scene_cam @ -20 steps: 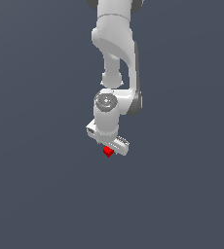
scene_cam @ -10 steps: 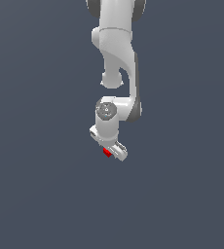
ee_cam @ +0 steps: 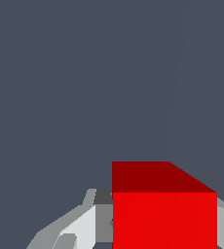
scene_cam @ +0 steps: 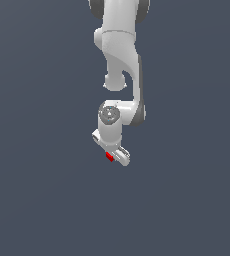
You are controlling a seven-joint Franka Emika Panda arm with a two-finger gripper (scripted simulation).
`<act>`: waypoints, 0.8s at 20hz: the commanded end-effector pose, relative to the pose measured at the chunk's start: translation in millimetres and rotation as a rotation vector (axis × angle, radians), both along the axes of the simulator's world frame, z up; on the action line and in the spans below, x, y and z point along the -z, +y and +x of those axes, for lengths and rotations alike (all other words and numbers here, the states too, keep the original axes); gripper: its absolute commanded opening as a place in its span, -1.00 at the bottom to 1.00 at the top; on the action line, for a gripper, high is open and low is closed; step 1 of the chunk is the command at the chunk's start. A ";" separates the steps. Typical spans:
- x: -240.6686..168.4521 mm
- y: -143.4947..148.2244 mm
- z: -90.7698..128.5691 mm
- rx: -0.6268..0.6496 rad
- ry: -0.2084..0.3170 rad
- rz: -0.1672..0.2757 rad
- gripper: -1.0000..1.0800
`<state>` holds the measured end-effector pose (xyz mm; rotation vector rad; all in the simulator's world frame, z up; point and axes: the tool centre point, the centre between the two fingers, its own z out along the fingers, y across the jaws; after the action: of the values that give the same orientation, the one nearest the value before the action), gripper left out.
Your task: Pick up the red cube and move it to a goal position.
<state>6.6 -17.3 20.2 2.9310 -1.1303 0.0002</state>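
Note:
The red cube (scene_cam: 109,157) shows as a small red patch under the white arm's hand in the exterior view, mostly hidden by the hand. My gripper (scene_cam: 111,158) is shut on it. In the wrist view the red cube (ee_cam: 163,214) fills the near part of the picture, clamped between the grey-white fingers (ee_cam: 84,223), one on each side. The cube's side face looks darker red, and the face turned to the camera is bright red.
Only a plain dark grey-blue ground (scene_cam: 37,190) lies all around in both views. The white arm (scene_cam: 119,55) comes down from the exterior view's upper edge. No goal marker shows.
The hand with the red cube has turned and shifted slightly; the cube is now more hidden under the hand. The grip stays shut.

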 end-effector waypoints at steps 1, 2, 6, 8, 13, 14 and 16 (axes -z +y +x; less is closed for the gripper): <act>0.2 -0.3 0.0 0.001 0.000 0.000 -1.00; 0.2 -0.3 0.0 0.001 0.000 0.000 -1.00; -0.9 0.1 0.7 0.001 0.000 0.000 -1.00; -3.9 1.3 2.6 0.001 0.000 0.000 -1.00; -20.0 7.4 12.7 0.001 0.000 0.000 -1.00; -24.7 9.1 15.6 0.001 0.000 0.000 -1.00; -35.5 13.2 22.4 0.000 0.000 -0.001 -1.00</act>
<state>23.8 -7.3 47.2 2.9295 -1.1311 -0.0016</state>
